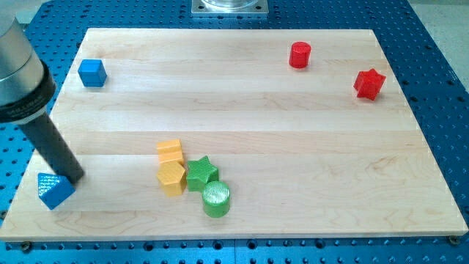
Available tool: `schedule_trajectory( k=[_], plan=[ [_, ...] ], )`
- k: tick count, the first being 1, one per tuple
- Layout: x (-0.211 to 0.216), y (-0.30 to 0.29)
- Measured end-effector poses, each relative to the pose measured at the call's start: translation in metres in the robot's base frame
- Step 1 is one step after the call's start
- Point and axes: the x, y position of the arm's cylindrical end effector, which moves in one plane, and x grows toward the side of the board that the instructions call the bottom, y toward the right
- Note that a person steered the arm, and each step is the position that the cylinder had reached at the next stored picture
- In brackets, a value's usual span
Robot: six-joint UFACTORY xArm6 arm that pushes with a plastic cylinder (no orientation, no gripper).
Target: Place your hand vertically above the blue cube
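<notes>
My tip (75,178) is a bare rod with no jaws, holding nothing. It rests just beside the blue triangular block (55,190), while the blue cube (92,72) sits well above that block — the approach step is not done; next I should travel toward the view's top.
</notes>
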Motion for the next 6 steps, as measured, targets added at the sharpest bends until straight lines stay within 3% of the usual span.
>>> schedule_trajectory(
  k=[2,3,5,6],
  plan=[
    [-0.131,0.092],
    [-0.185,0.093],
    [-0.262,0.008],
    [-0.253,-0.021]
  ],
)
